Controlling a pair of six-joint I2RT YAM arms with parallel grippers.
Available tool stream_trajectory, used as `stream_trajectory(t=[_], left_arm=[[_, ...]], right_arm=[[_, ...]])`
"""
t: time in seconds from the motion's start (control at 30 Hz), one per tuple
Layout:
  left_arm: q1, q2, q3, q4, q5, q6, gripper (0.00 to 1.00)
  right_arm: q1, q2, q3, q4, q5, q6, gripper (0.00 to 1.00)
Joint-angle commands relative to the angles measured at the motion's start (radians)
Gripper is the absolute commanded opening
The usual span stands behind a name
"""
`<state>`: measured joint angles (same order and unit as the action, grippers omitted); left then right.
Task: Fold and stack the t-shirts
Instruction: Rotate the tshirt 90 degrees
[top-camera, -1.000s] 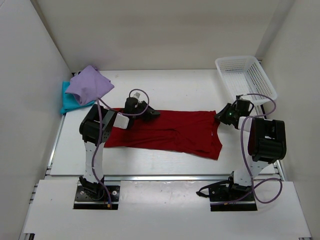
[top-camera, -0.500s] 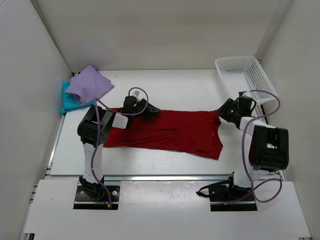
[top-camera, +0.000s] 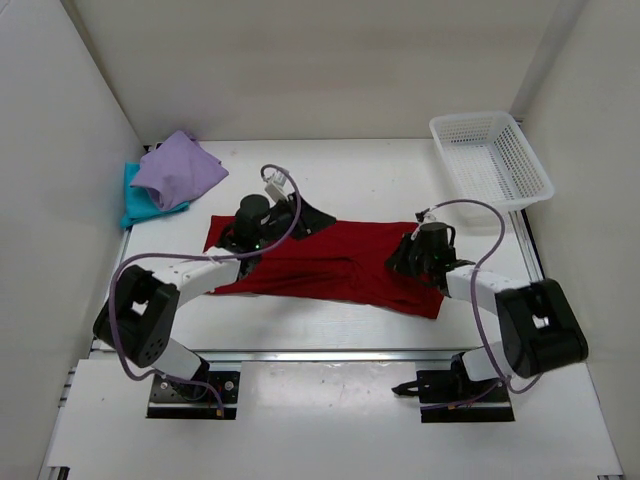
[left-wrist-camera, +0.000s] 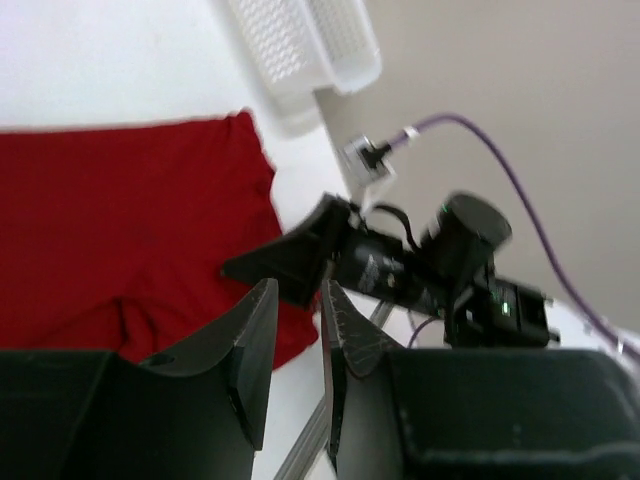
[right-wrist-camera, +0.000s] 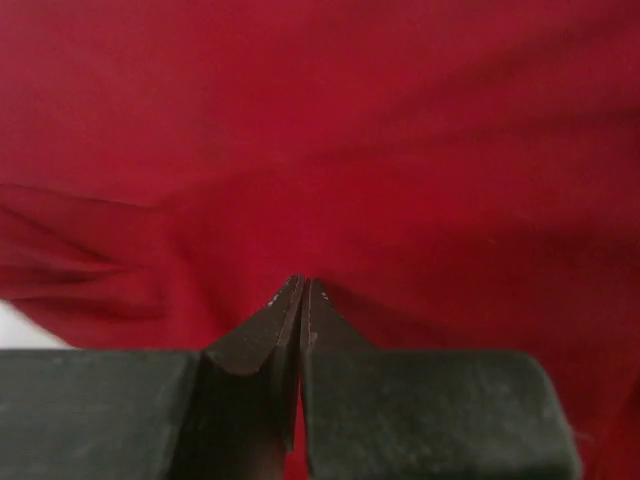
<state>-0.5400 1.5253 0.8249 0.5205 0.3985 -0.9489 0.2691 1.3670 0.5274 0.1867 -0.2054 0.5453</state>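
— Two shirts, purple (top-camera: 178, 170) on teal (top-camera: 135, 205), sit far left of the basket (top-camera: 470, 116). The red shirt (top-camera: 330, 265) lies flat, nearer-left of it.
— Jaws?
— Right gripper (right-wrist-camera: 302, 283) shut, tips over its right part, well in from the edge. Left gripper (left-wrist-camera: 298, 288) slightly parted, empty. I'd pinch both ends, then lift evenly.

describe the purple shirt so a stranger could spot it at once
Go to the far left corner of the white table, across from the basket. The purple shirt sits on top of a teal shirt there. It is the only pale lavender one; the red shirt lies spread out mid-table.
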Motion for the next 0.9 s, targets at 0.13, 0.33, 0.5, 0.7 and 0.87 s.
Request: stream_trajectory(t=[0.13, 0.33, 0.5, 0.7, 0.87], left_arm=[[0.02, -0.123, -0.132, -0.126, 0.013, 0.084, 0.35], [0.095, -0.191, -0.188, -0.204, 0.069, 0.113, 0.34], [0.137, -0.258, -0.217, -0.286, 0.048, 0.163, 0.36], [0.127, -0.257, -0.242, -0.285, 0.059, 0.164, 0.35], [0.097, -0.238, -0.244, -0.232, 0.076, 0.133, 0.37]], right_arm=[[-0.059, 0.298, 0.169, 0.083, -0.061, 0.022, 0.0], [-0.123, 0.904, 1.067, -0.254, -0.206, -0.03, 0.0], [-0.102, 1.371, 2.288, -0.749, -0.238, -0.099, 0.0], [-0.049, 0.848, 1.737, -0.736, -0.071, -0.315, 0.0], [-0.034, 0.431, 0.979, -0.403, -0.02, -0.297, 0.03]])
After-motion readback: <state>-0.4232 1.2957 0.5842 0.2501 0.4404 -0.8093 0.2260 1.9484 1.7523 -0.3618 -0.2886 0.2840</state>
